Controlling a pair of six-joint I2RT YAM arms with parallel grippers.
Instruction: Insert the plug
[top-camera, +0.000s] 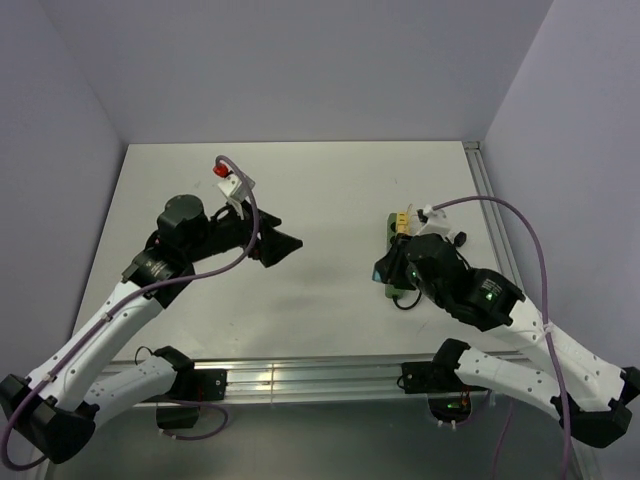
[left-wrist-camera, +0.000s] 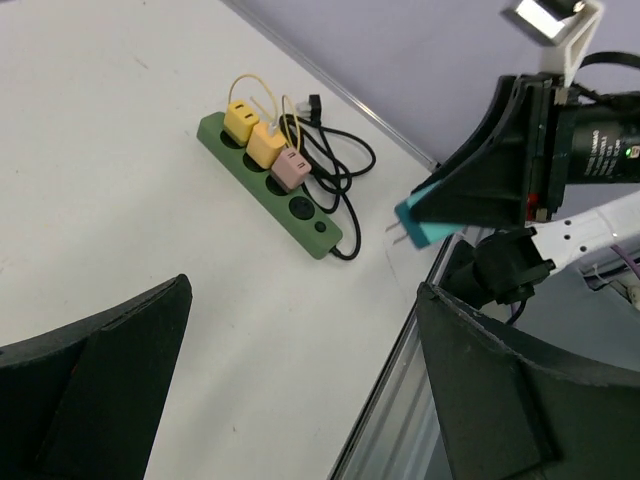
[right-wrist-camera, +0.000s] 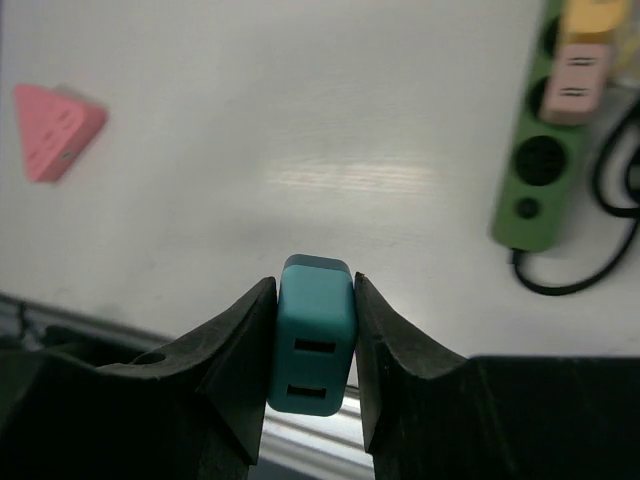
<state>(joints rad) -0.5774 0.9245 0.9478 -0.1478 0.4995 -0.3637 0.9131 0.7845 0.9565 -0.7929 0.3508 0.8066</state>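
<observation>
Teal plug (right-wrist-camera: 314, 340) sat pinched tight between the fingers of the right gripper (right-wrist-camera: 313, 292), its two slots facing the wrist camera, up in the air and apart from the green power strip (left-wrist-camera: 318, 232). Two yellow plugs (left-wrist-camera: 241, 120) and a pink plug (left-wrist-camera: 290, 168) filled the strip; the round socket (left-wrist-camera: 299, 208) beside the pink one stood free. Over on the other side, the left gripper (top-camera: 283, 243) hung spread wide, holding nothing.

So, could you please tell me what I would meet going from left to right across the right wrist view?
In order: pink triangular piece → teal plug → green power strip.
</observation>
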